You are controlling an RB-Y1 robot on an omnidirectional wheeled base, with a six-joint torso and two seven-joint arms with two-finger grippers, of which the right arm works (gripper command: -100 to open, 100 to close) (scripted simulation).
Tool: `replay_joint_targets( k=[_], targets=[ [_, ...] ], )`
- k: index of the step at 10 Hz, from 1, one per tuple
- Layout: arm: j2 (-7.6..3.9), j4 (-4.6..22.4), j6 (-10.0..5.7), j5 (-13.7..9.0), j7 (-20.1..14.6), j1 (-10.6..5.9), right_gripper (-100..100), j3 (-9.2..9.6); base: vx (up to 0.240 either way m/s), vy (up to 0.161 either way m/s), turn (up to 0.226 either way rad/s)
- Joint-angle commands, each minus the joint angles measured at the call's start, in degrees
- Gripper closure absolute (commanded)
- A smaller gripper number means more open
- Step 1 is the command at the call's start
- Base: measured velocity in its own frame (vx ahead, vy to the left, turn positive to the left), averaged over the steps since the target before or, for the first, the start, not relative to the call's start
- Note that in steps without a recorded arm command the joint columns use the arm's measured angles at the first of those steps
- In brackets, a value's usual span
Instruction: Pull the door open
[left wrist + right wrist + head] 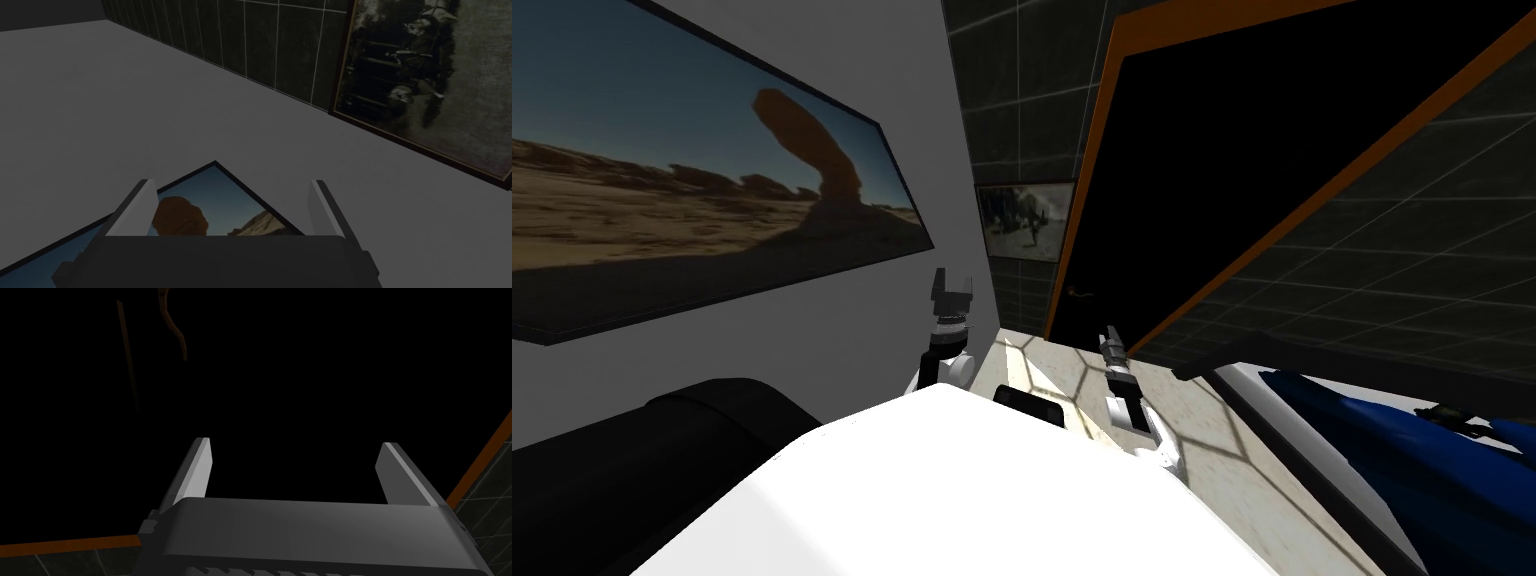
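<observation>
Near: right pincer (1112,338) (297,458) held out low over the floor (1057,372), blades spread wide, nothing between them. Blades thin, flat, light grey, on a dark boxy body. Left pincer (953,280) (231,187) raised beside the left wall, also spread wide and empty. It looks idle.

Floor: pale stone, hexagonal seams, patch of light on it.

Beyond: door (1212,160) (310,363) ahead and to the right of the right pincer. Flat panel, drawn plain black, no grain or sheen readable. Frame (65,544) a narrow orange band, smooth. Dark square tiles with pale grout on the walls either side.

Handle (1080,293) (176,330): thin, curved, brownish lever near the panel's left edge, low on the door. In the right wrist view it sits ahead of the blades and off to the side, well apart from them, no contact.

Progress, as I judge it: the approach is underway and nothing is gripped. The panel seems to lie within its frame, so it is probably unopened, though the black makes that hard to confirm. Left to do: line up on the lever, close on it, draw back.
</observation>
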Motion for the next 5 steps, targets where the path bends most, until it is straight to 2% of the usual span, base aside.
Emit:
replay_joint_targets(
  k=[1,5],
  targets=[
    [-0.33,2.8,-0.64,0.3,-0.3,-1.18,-100,-0.42,0.103,0.029,0.001],
    [-1.00,8.0,-1.60,1.0,-0.9,-3.25,-100,-1.22,0.097,0.037,0.000]
  ],
)
